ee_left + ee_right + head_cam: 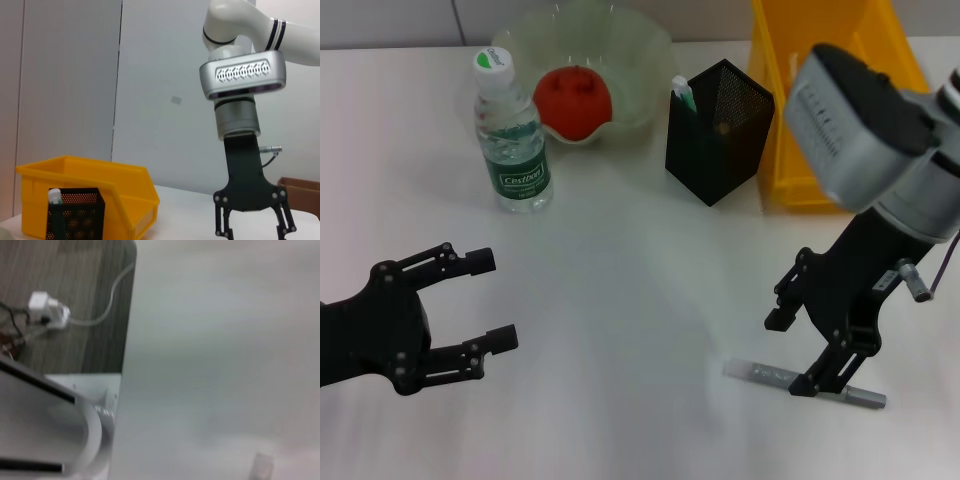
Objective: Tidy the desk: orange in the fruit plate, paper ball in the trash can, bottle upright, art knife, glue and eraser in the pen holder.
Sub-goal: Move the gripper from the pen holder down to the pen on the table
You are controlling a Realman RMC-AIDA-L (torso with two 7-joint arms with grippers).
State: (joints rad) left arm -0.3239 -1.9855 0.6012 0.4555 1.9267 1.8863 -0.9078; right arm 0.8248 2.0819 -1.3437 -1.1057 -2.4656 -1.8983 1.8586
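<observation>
Your right gripper (830,375) stands spread over the grey art knife (805,384) on the bench (620,300), not yet pinching it. Beyond it, the orange (573,102) lies in the fruit plate (640,50), the bottle (512,135) is upright. The left gripper (485,300) waits spread, apart. The left wrist view shows a white-capped item (54,196) inside the pen holder (75,220) before the trash can (85,175).

Light was bright and even from above — soft shadows lay under the bottle (513,135) and pen holder (718,130). The table (620,300) glared pale. The right wrist view was blurred throughout.
</observation>
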